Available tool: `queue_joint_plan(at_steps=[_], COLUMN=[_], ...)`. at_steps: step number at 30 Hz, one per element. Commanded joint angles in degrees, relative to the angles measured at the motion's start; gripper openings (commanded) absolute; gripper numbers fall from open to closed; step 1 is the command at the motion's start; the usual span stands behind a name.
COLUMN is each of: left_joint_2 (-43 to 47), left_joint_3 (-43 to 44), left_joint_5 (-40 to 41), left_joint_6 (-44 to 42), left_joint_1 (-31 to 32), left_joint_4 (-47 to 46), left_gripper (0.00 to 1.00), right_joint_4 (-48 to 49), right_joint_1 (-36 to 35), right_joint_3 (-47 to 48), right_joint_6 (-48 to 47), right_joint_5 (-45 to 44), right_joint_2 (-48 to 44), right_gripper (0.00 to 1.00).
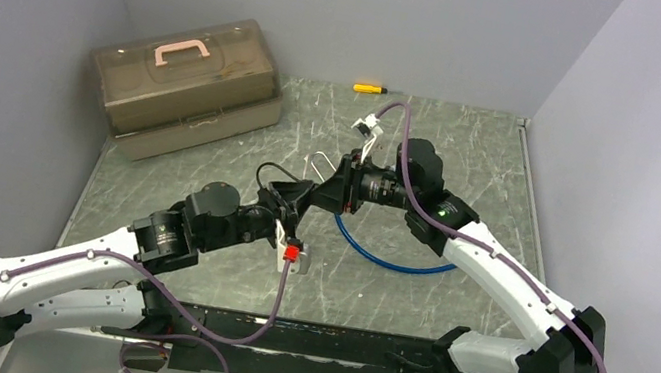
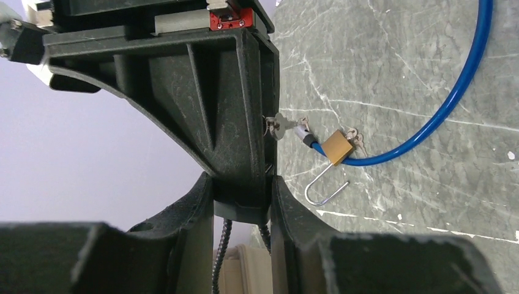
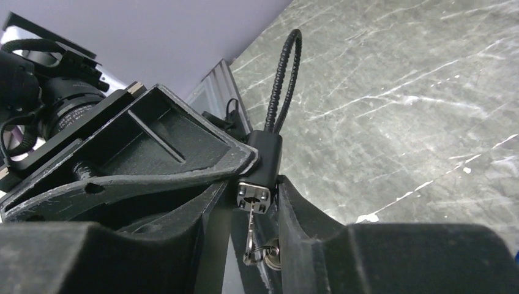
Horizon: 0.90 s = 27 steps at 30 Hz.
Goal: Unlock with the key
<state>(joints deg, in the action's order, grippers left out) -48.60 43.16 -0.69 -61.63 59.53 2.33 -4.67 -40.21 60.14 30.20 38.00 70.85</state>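
Note:
A small black cable lock (image 3: 267,158) is pinched in my left gripper (image 2: 240,184), which is shut on its body; the lock's braided loop (image 3: 283,73) sticks out beyond. A silver key (image 3: 251,223) sits in the keyhole on the lock's metal end face, with a ring and a second key (image 3: 271,257) hanging from it. My right gripper (image 3: 254,211) straddles this key, its fingers still apart with a gap beside the blade. In the top view the left gripper (image 1: 296,203) and the right gripper (image 1: 330,195) meet nose to nose above mid-table.
A brass padlock (image 2: 337,147) with its shackle swung open and its own keys lies on the table, on top of a blue cable (image 1: 385,259). A brown toolbox (image 1: 186,86) stands at the back left. A yellow screwdriver (image 1: 369,88) lies by the rear wall.

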Motion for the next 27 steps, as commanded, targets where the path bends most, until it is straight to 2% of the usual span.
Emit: queue_joint_plan(at_steps=[1, 2, 3, 5, 7, 8, 9, 10, 14, 18, 23, 27], left_joint_2=[-0.09, -0.03, 0.04, 0.15, 0.29, 0.41, 0.48, 0.45, 0.2, 1.1, -1.68, -2.14], left_joint_3=[3.4, 3.65, 3.81, 3.98, 4.72, 5.3, 6.13, 7.26, 13.08, 14.22, 17.83, 17.39], left_joint_5=[-2.14, -2.25, -2.51, -2.52, -4.06, -4.58, -5.23, -6.19, -14.97, -26.85, -44.68, -50.16], left_joint_6=[2.28, 2.66, 3.1, 5.19, 7.91, 10.07, 12.63, 15.38, 27.9, 33.48, 33.87, 30.83], left_joint_1=[0.06, 0.06, 0.06, -0.13, -0.85, -1.3, -1.99, -2.9, -8.28, -14.04, -21.56, -22.49], left_joint_4=[-2.93, -2.51, -2.43, -0.53, 1.55, 2.79, 4.16, 5.99, 16.18, 22.35, 30.93, 34.18], left_gripper=[0.0, 0.04, 0.13, 0.38, 0.54, 0.67, 0.87, 0.98, 1.0, 0.99, 0.99, 0.99], right_joint_4=[7.06, 6.57, 5.74, 2.62, -1.76, -4.2, -6.44, -10.08, -21.23, -30.92, -39.56, -44.74], right_joint_1=[-0.23, -0.25, -0.2, -0.04, 0.09, 0.19, 0.15, 0.15, 0.24, -0.46, -4.04, -7.84], right_joint_3=[1.35, 1.49, 1.74, 3.0, 5.68, 6.97, 8.26, 9.63, 15.35, 21.53, 28.04, 32.73], right_joint_6=[1.51, 1.08, 0.32, -2.02, -5.3, -7.32, -9.6, -12.11, -22.26, -30.44, -37.04, -39.52], right_joint_5=[-0.53, -0.93, -1.05, -0.91, -0.32, 0.34, 1.49, 2.97, 6.47, 8.82, 4.99, -0.21], right_joint_2=[0.12, -0.12, -0.36, -0.79, -0.7, -0.62, -0.4, -0.07, 1.7, 4.65, 8.8, 12.18], right_gripper=[0.28, 0.23, 0.18, 0.09, 0.01, 0.0, 0.0, 0.0, 0.0, 0.0, 0.0, 0.0])
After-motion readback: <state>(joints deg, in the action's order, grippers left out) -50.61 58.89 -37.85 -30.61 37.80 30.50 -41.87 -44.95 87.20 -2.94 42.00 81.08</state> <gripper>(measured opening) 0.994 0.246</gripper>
